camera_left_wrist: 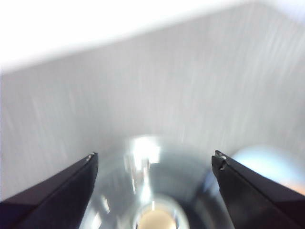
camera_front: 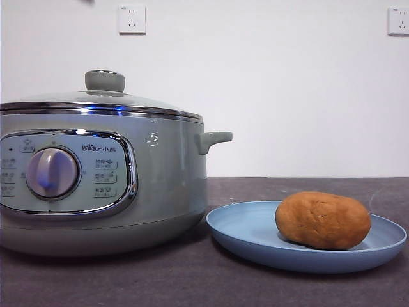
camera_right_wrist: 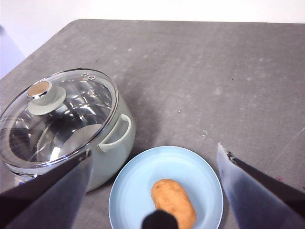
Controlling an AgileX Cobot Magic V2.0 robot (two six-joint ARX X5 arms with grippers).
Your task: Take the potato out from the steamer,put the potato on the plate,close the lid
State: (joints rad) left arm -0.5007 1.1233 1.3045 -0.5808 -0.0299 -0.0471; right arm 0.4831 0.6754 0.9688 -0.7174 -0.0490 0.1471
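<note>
The brown potato [camera_front: 323, 220] lies on the light-blue plate [camera_front: 249, 233] at the right of the front view; both also show in the right wrist view, the potato [camera_right_wrist: 173, 202] on the plate [camera_right_wrist: 138, 191]. The sage-green steamer [camera_front: 160, 185] stands at the left with its glass lid [camera_front: 102, 97] on it; the lid [camera_right_wrist: 62, 119] sits flat on the pot. My left gripper [camera_left_wrist: 155, 160] is open, high above the lid's knob [camera_left_wrist: 155, 220], blurred. My right gripper [camera_right_wrist: 155, 155] is open, high above the plate.
The grey table [camera_right_wrist: 214, 71] stretches behind the steamer and plate. The steamer's side handle [camera_front: 214, 139] points toward the plate. Two wall sockets [camera_front: 131, 19] sit on the white back wall.
</note>
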